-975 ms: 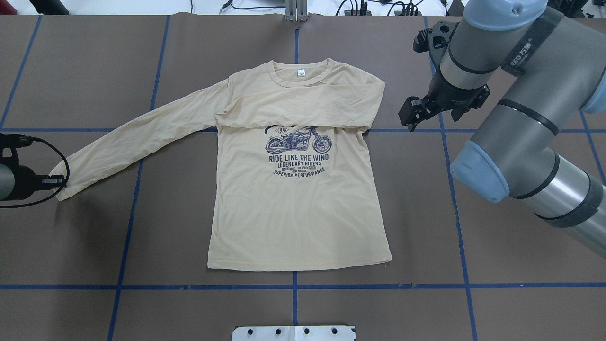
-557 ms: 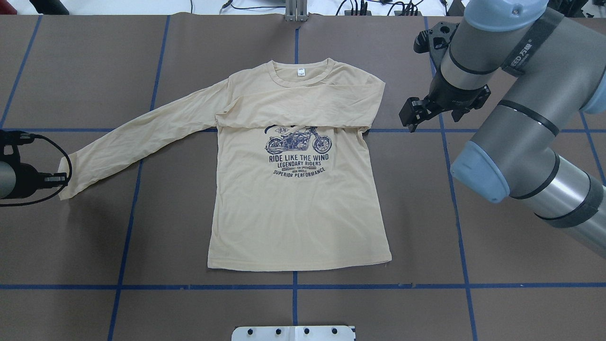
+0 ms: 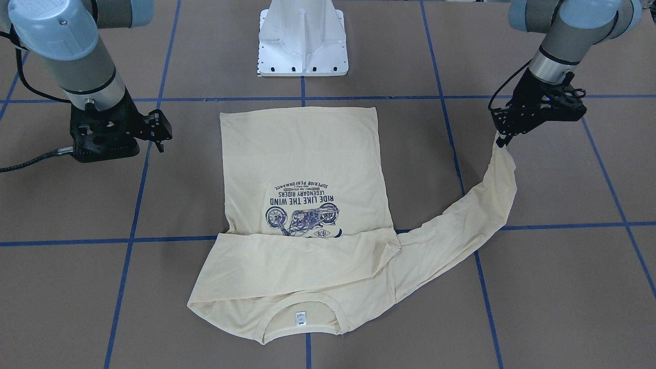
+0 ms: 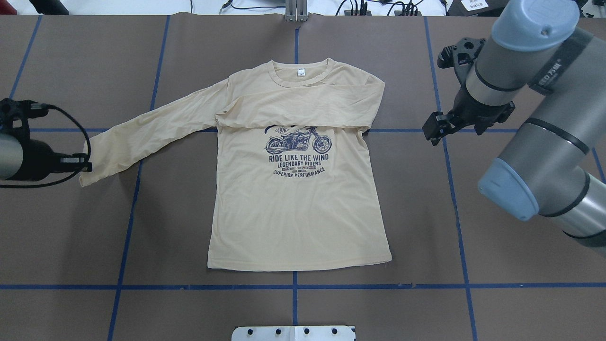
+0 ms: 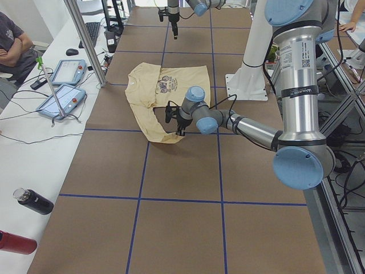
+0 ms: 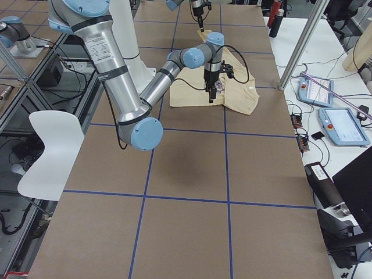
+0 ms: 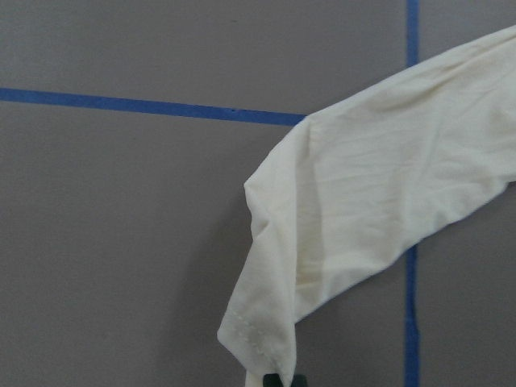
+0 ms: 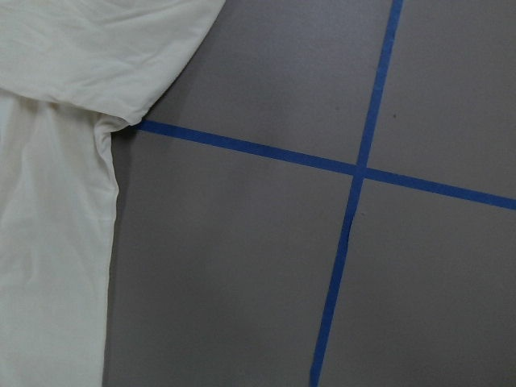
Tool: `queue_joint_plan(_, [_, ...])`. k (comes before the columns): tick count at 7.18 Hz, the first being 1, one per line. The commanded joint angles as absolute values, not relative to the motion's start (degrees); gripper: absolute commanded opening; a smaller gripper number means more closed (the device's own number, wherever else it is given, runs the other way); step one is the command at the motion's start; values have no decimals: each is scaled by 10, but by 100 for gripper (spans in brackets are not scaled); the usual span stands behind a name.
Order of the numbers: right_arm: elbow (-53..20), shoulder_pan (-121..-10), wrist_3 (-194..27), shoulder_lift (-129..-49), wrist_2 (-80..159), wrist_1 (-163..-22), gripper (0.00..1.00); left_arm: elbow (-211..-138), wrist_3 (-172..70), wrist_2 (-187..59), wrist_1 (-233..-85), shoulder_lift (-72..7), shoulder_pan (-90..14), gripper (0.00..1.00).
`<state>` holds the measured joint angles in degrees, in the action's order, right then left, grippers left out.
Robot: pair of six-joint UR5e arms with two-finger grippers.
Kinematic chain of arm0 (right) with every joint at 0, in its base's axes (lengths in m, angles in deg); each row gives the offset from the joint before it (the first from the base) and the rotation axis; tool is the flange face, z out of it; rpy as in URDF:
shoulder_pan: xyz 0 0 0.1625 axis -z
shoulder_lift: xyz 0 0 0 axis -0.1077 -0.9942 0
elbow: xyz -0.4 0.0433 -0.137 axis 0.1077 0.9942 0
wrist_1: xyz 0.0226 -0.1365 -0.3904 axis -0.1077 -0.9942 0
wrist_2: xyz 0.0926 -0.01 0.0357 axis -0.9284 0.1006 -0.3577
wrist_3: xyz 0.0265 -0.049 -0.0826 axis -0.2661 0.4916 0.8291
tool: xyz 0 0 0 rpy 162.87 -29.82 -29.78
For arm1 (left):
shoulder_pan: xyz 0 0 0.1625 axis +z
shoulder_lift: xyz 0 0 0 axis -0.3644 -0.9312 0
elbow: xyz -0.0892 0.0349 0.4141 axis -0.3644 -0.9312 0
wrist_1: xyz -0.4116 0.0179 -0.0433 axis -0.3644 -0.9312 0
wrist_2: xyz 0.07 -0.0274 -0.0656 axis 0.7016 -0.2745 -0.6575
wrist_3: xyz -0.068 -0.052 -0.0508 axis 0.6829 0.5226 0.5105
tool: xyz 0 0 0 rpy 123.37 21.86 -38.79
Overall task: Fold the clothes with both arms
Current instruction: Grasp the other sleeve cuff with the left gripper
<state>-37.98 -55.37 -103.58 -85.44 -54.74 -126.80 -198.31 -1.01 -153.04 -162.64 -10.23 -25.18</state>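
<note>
**L gripper (image 3: 505,137) pinching the cuff (image 7: 258,339) — sleeve fold in hand**

L gripper is clamped on the cuff end of the T-shirt (image 4: 293,208), and the cloth just under it is raised off the table (image 4: 378,312). The step looks like the 2nd sleeve fold, since the other sleeve lies across the chest. Next move, as I judge it: carry this sleeve (image 4: 156,128) inward toward the chest and lay it flat w/o dragging the body.

The shirt body lies flat, print up, well apart from the L gripper toward table centre. The sleeve runs from the body up to the jaws, and the cuff sits right at the fingertips.

R gripper (image 4: 433,129) hangs beyond the shirt's far edge, near the shoulder, touching no cloth — can't tell how wide it stands.
</note>
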Motion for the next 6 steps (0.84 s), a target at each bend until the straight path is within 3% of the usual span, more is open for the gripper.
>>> queue_joint_plan(1, [-419,-556,-1037,-916,-551,-1270,100,-1978,-10,-1593,-1490,-271,-305,0])
queue_joint_plan(4, [-451,-556,-1034,-962,-552,-1267,100,-1985,48,-1682,-1350,-455,-345,0])
queue_joint_plan(6, [-449,-556,-1035,-962,-553,-1267,100,-1934,164,-1669,-1356,-560,-277,0])
